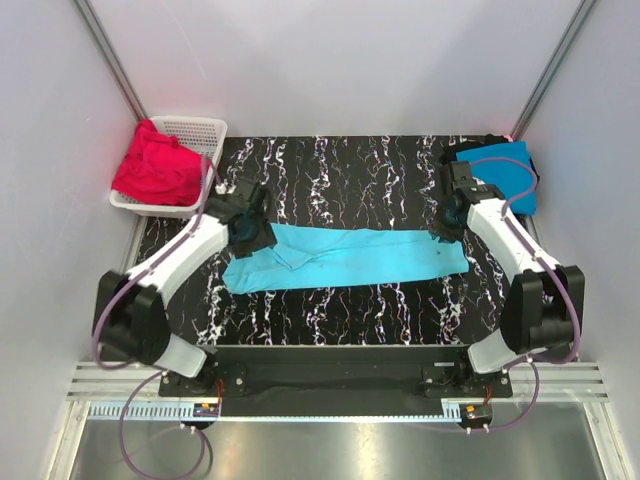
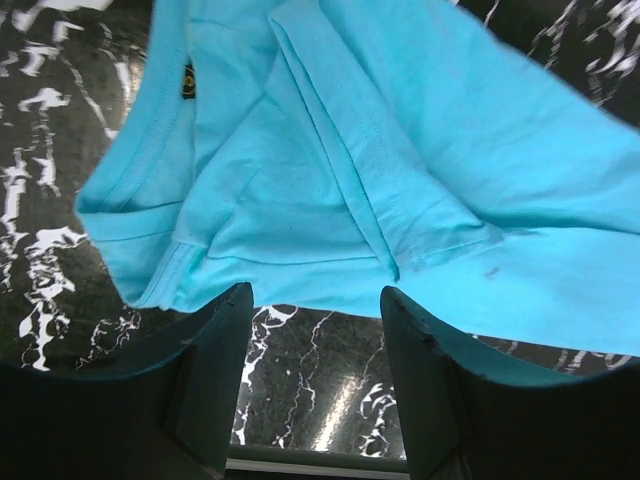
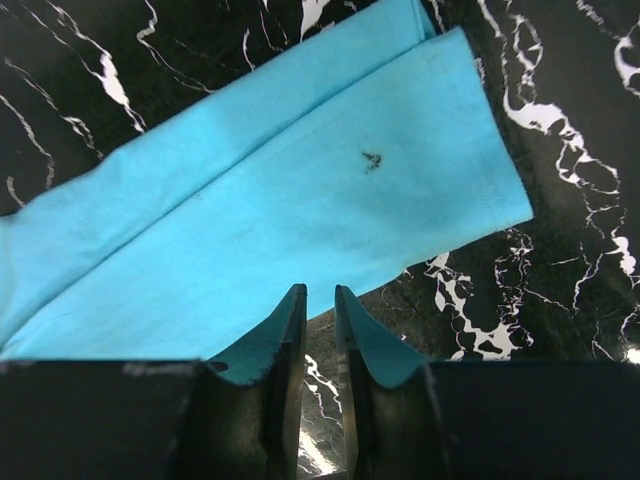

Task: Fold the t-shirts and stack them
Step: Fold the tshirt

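Basket: one white lattice basket (image 1: 205, 128) sits at the desk's (image 1: 330, 310) far left corner.
Red shirts: they lie heaped in the basket (image 1: 155, 168); the bundle hides how many there are.
Left hand: released (image 2: 315, 298), with the fingers spread and nothing between them. The tips hover above the shirt.
Turquoise shirt: one (image 1: 350, 257), lying flat across the middle of the desk, folded lengthwise into a long band with the sleeve tucked in.
Handling: I judge it light, limp and easily wrinkled. It should drape and slide on the glossy marble if dragged by one point.
Where to hold: the two short ends look best, each pinched at a corner through all layers so the band lifts evenly for the crosswise fold.
Right hand: fingers nearly together (image 3: 318, 300), with only bare desk in the narrow gap. It grips nothing and hovers above the band near its right end.
Blue shirt: one (image 1: 512, 182), folded at the far right edge.
Black shirt: one (image 1: 465, 150), partly seen beside the blue.
Hands: two.
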